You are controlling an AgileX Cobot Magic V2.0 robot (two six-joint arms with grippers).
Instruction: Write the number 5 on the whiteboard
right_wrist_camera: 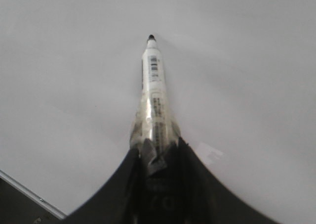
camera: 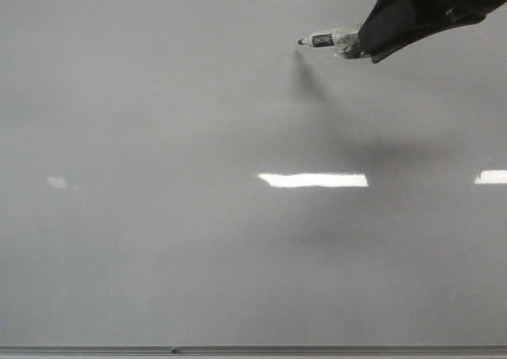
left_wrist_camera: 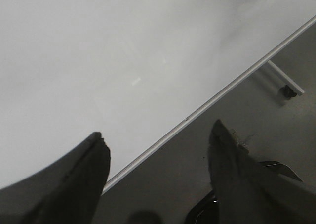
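Note:
The whiteboard (camera: 158,240) fills the front view, glossy pale grey, and I see no marker line on it; the number 5 is not yet written. At the top right my right gripper (camera: 360,46) is shut on a clear-barrelled black-tipped marker (camera: 323,39), whose tip points left, just over its own shadow. I cannot tell whether the tip touches the board. The right wrist view shows the marker (right_wrist_camera: 154,95) sticking out of the shut right gripper (right_wrist_camera: 157,152). My left gripper (left_wrist_camera: 158,130) is open and empty above the whiteboard's (left_wrist_camera: 98,51) edge.
A thin metal edge strip (camera: 253,349) runs along the board's near side, also seen as a strip (left_wrist_camera: 207,105) in the left wrist view. Beyond it lie dark floor and a white frame bar with a black foot (left_wrist_camera: 289,90). Bright light reflections (camera: 313,180) lie on the board.

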